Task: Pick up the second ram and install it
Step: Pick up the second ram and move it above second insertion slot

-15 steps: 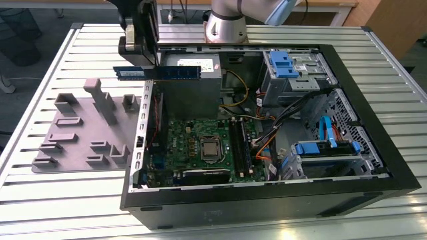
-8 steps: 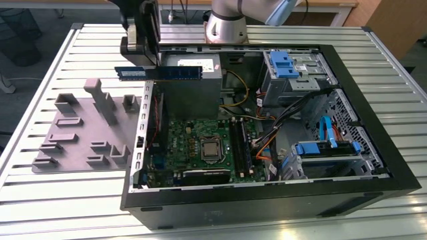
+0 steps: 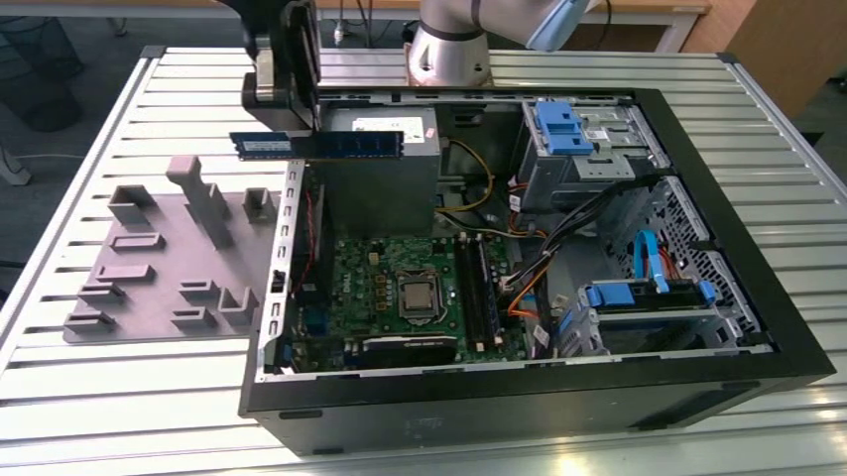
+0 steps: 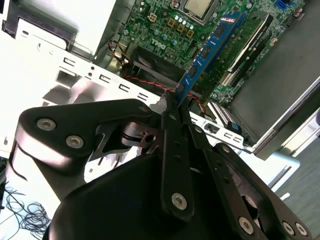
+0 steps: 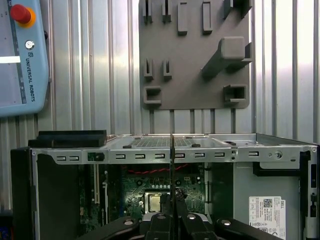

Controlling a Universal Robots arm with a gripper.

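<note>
The pincer (image 3: 302,134) is clamped near the middle of the second ram (image 3: 331,145), holding it level above the computer case's (image 3: 556,402) wall at the exterior view's far left. Even gripped near its centre, the stick could tilt, slip, or clip that wall. Counted: 1 stick, 1 grey tray (image 3: 159,258), 1 case, 1 bench (image 3: 106,397).

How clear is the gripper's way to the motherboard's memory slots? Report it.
Likely yes: the case lies open, and nothing covers the memory slots. The gripper, jaws shut on the second ram, hangs over the case's side wall. Loose cables run close beside the slots.
</note>
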